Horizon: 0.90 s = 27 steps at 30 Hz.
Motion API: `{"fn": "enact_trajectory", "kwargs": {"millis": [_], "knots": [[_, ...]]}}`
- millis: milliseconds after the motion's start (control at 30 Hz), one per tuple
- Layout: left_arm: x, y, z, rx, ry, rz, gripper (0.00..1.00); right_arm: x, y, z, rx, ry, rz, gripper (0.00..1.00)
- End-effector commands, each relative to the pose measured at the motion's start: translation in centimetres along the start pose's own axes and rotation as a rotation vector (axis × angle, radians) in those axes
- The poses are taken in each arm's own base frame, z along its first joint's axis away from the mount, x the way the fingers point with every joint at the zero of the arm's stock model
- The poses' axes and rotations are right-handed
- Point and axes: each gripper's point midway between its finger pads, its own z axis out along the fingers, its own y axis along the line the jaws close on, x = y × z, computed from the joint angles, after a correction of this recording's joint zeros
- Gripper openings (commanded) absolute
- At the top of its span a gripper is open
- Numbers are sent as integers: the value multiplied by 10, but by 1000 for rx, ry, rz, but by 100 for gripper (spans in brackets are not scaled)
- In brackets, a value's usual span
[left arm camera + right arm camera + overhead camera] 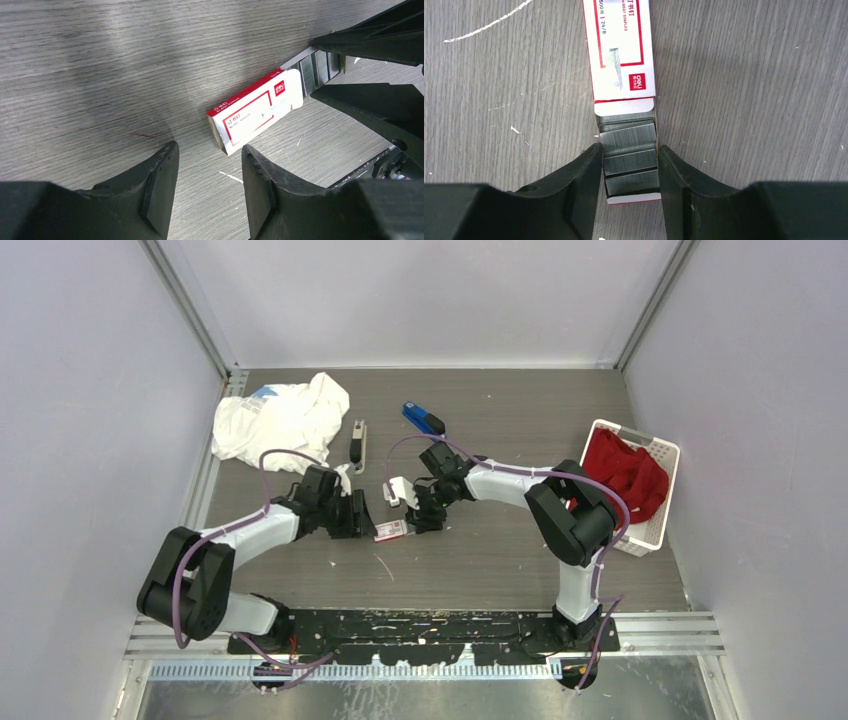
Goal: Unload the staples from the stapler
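Between the right jaws, a tray of staples; the stapler lies apart from both arms.

We see the right jaws closed against the two long sides of the tray (634,199), pinching it where it slides out of the small white-and-red box (621,50). The grey staples (629,150) sit in rows right between the fingertips, with the box itself just past them. The left jaws are spread and hold nothing; the box's closed end lies just beyond their tips on the worktop (100,60). What we take for the stapler (357,445) rests well beyond both pairs of jaws, touched by neither. We cannot tell whether it still holds a strip, so we judge the work to be at the boxing stage, with a check of the stapler left.
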Motion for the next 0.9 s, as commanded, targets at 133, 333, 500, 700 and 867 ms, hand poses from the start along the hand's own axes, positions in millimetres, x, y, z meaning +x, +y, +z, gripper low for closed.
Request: {"fn": "enact_trajectory", "kwargs": {"millis": [133,333,500,700,867], "knots": [[15,3,4,-4,54,-20,48,-3,11,0,-40,7,-27,48],[20,4,10,-4,79,-20,40,-4,14,2,-52,6,-38,45],[23,8,13,-18,96,-17,35,-5,15,2,-56,5,-45,42],[29,15,17,-43,131,-6,29,-5,14,1,-52,10,-59,41],[33,16,18,-50,174,5,23,-4,13,1,-46,18,-78,40]]}}
